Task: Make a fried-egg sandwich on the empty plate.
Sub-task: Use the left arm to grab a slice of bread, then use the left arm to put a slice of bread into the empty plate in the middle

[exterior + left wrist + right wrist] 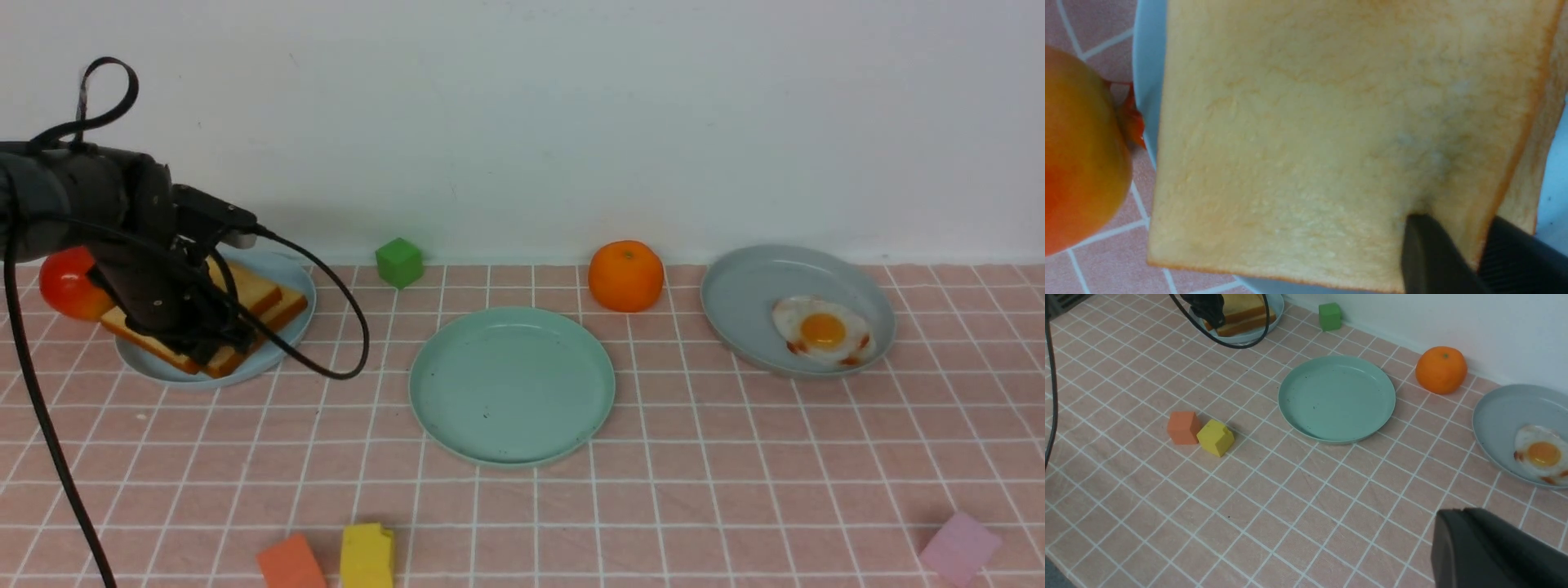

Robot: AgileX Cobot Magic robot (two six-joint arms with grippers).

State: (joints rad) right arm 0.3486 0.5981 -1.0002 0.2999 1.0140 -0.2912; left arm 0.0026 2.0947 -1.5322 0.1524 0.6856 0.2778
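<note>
Golden-tan toast, the top slice (pixel 1310 134) of two on the light blue plate (pixel 294 282), sat pinched at its crust edge in the narrowed left gripper (pixel 1466 245). It looked light, stiff and slightly slick, so a deeper bite over that edge seemed wise. Farther to that gripper's right lay the empty plate (pixel 512 384), then the fried egg (pixel 823 331); the right gripper (pixel 1490 547), closed, held nothing.

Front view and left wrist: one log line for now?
left claw: shut on top toast | green plate: empty | egg: on grey plate
</note>
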